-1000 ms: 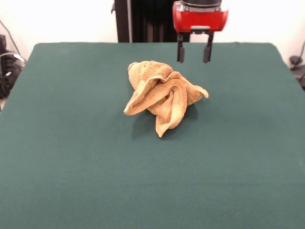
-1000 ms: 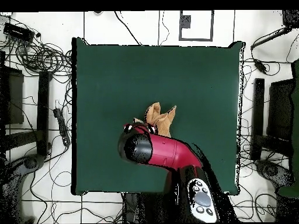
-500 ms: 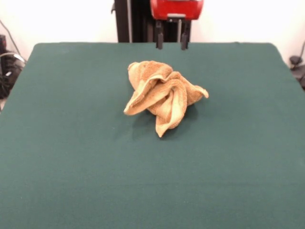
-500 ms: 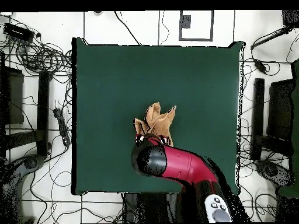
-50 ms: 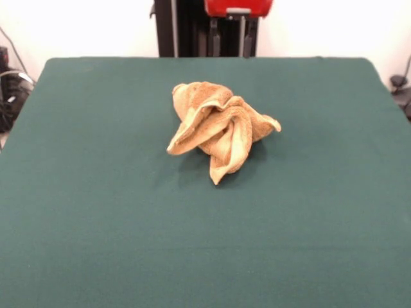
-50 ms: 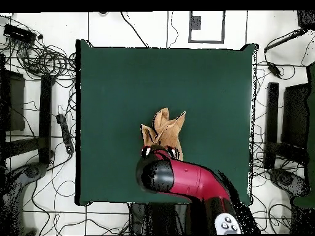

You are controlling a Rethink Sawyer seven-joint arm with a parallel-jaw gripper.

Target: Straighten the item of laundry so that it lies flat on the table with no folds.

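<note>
- The towel (image 5: 219,127) sits crumpled in a heap on the bench (image 5: 96,212), roughly midway between the two side edges and nearer the robot-side edge than the opposite one
- In the front view its folds rise off the cloth: one rolled lobe at the top, one flap pointing toward the left, another pointing down, and a small corner sticking out to the right
- No woven bands or label can be made out in either view; they are lost in the folds
- In the overhead view only part of the towel (image 6: 163,128) shows, with three pointed tips toward the far edge of the bench (image 6: 111,86); the part nearest the robot is covered by the red and black arm (image 6: 184,179)
- The end effector (image 5: 228,43) is cut off by the top of the front view: only the lower rim of its red housing and two dark fingers (image 5: 216,40) hanging below it appear
- Those two fingers stand apart with a clear gap between them and nothing held; they hang above the towel, well clear of it
- In the overhead view the end effector itself is hidden under the arm's rounded black head, so its fingers cannot be seen there
- The near corners of the bench are cut off by the bottom of the front view
- Cables (image 6: 43,61) lie tangled on the floor beside the bench
</note>
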